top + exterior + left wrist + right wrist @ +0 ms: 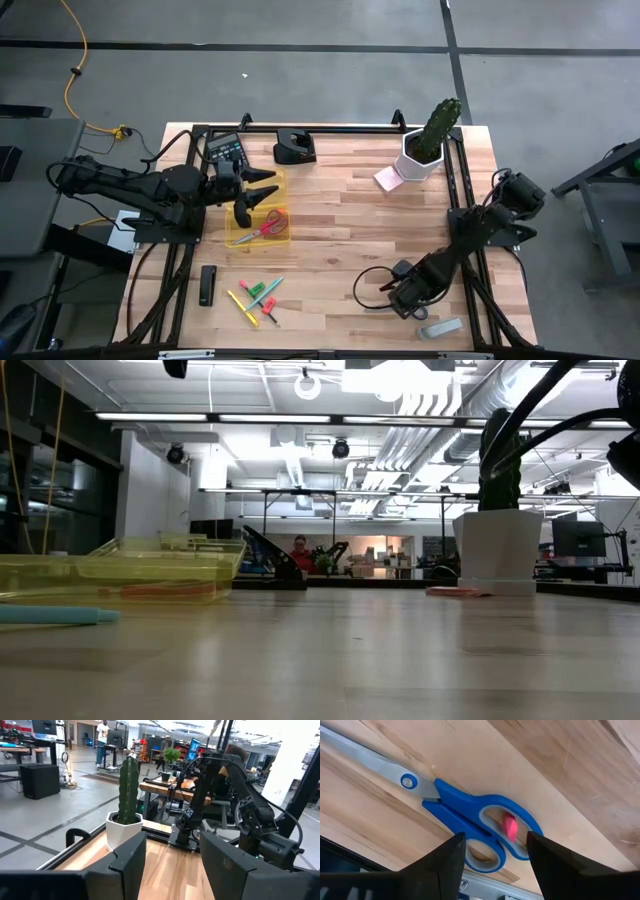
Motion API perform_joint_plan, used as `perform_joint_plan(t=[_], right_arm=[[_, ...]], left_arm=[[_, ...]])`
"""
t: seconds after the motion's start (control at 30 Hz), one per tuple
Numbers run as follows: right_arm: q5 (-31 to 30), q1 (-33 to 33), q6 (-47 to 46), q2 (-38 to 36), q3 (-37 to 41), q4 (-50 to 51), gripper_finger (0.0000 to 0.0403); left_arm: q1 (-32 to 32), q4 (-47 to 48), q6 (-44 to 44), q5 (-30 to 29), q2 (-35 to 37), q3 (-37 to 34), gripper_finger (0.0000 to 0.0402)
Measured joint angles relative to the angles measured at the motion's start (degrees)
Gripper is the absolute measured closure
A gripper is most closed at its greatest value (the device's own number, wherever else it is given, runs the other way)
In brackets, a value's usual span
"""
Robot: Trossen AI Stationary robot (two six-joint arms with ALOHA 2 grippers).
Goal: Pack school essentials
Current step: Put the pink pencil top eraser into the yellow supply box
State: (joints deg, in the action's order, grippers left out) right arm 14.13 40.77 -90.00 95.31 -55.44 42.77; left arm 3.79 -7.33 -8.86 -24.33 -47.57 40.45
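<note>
Blue-handled scissors (470, 815) lie flat on the wooden table near its front right corner, a small pink piece (509, 827) in one handle loop. My right gripper (495, 840) (405, 303) points down over the handles, open, one finger on each side of them; no touch shows. In the high view the blade (441, 327) and a handle loop show. Red-handled scissors (265, 225) lie in a clear yellow tray (240, 238) at the left. My left gripper (262, 188) (172, 845) hovers level over that tray, open with nothing between its fingers. Green, red and yellow pens (256, 296) lie near the front edge. A pink note pad (387, 178) lies beside the cactus pot.
A cactus in a white pot (428, 145) stands at the back right. A calculator (225, 150) and a black holder (295, 148) sit at the back, a black bar (207, 285) at the front left. A cable loop (368, 285) lies beside my right gripper. People show in the room behind.
</note>
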Motion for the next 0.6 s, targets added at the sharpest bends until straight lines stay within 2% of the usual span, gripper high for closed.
perform_joint_plan(t=[0.33,0.6], right_arm=[[-0.56,0.00,0.46,0.00,0.00,2.26,0.0281],[-0.55,0.00,1.59,0.05,0.00,2.22,0.0295]], left_arm=[[-0.02,-0.02,0.04,-0.38,0.00,0.00,0.0229],[-0.02,-0.02,0.02,-0.38,0.00,0.00,0.0229]])
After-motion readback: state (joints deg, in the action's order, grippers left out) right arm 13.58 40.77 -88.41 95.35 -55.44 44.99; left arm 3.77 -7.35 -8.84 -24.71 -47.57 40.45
